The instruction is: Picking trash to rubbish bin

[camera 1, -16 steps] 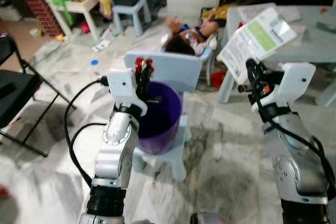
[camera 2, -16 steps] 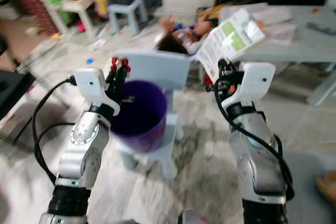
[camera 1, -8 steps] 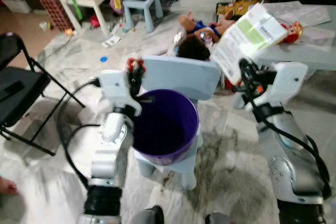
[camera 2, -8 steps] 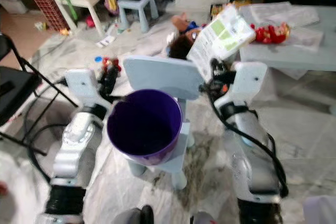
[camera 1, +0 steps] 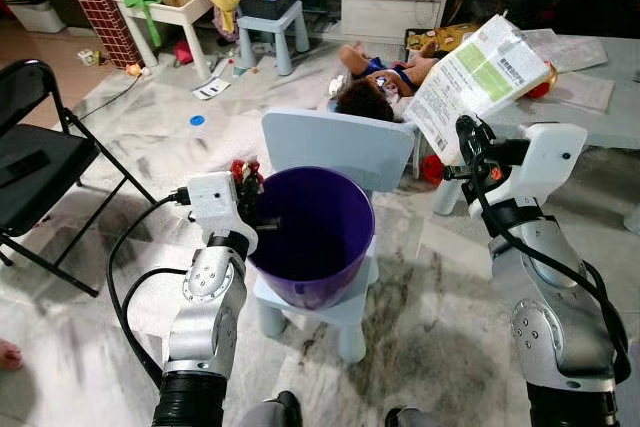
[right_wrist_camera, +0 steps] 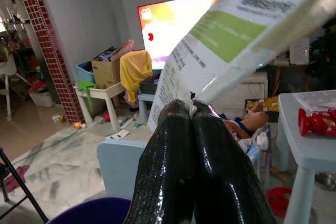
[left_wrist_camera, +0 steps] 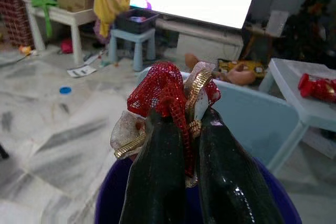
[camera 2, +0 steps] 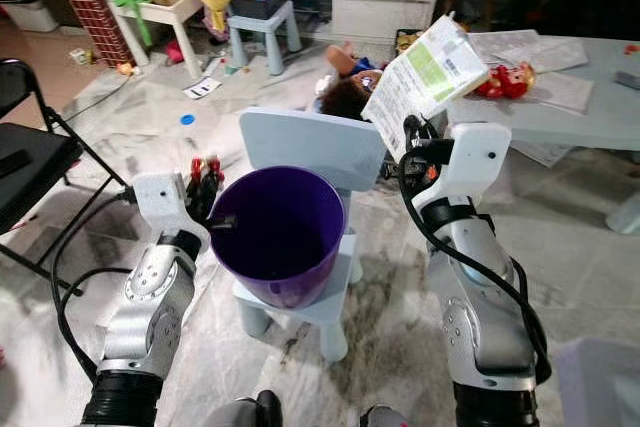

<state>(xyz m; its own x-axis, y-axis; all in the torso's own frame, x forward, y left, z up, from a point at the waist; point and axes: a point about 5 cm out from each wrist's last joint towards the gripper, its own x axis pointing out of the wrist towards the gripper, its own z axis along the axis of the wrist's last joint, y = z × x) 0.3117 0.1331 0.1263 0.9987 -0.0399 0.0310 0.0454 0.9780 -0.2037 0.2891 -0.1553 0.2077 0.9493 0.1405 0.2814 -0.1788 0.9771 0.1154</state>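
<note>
The left end effector is clamped on a red mesh ribbon scrap at the rim of the purple bin; its fingers hide the scrap's lower part. The right end effector, beside and above the bin, pinches a printed packet, cut off in the wrist view.

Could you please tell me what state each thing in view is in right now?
Left gripper: shut on the red ribbon, at the bin's rim.
Right gripper: shut on the white packet, raised beside the bin.
Purple bin: upright and open on the small blue chair.
Black folding chair: unfolded, on the robot's left.
</note>
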